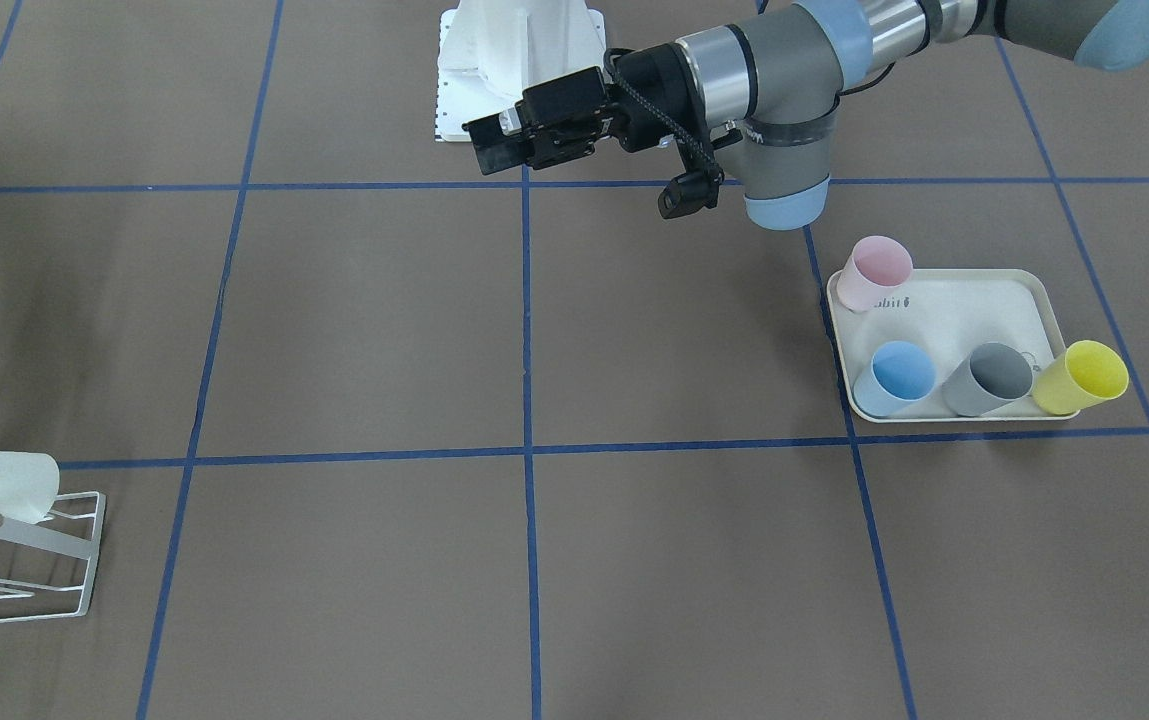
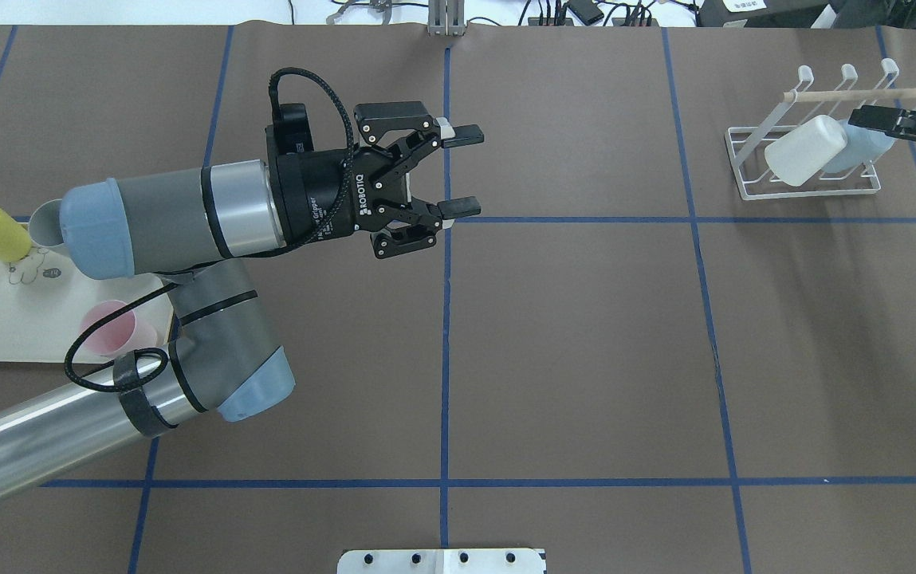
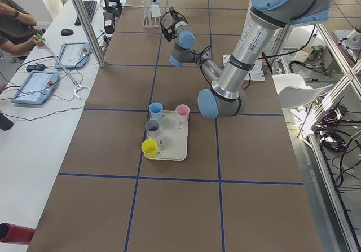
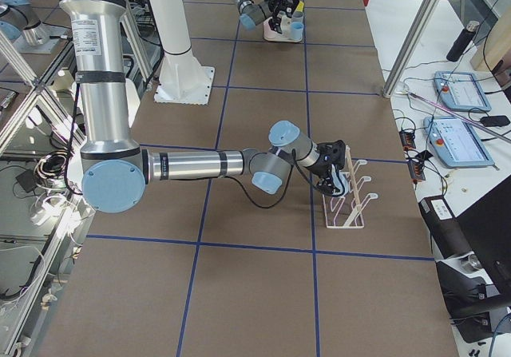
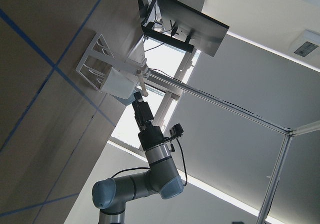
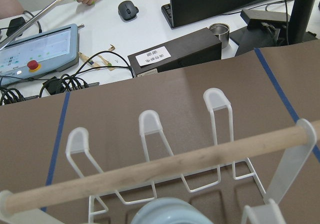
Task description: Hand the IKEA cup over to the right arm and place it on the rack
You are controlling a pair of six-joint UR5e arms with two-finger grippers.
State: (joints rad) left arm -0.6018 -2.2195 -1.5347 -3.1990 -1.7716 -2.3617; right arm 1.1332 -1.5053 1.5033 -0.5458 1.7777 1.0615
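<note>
"Two grippers, one cup: where is it?"

"The pale blue cup [image 2: 858, 150] is at the far right, in the rack [image 2: 744, 171] under the dowel [image 2: 824, 94], beside a white cup [image 2: 802, 151]. My right gripper [image 2: 874, 118] reaches in level above it, I judge to seat it on a prong."

"Clamped?"

"I cannot tell. My left gripper [image 2: 467, 171] hangs mid-table, wrist level, fingers wide apart and empty. Its share, the hand-over, looks done."

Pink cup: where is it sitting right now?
Front-facing view, right side (the robot's left): the pink cup sits at the corner of the cream tray nearest the robot, apart from the blue cup.
</note>
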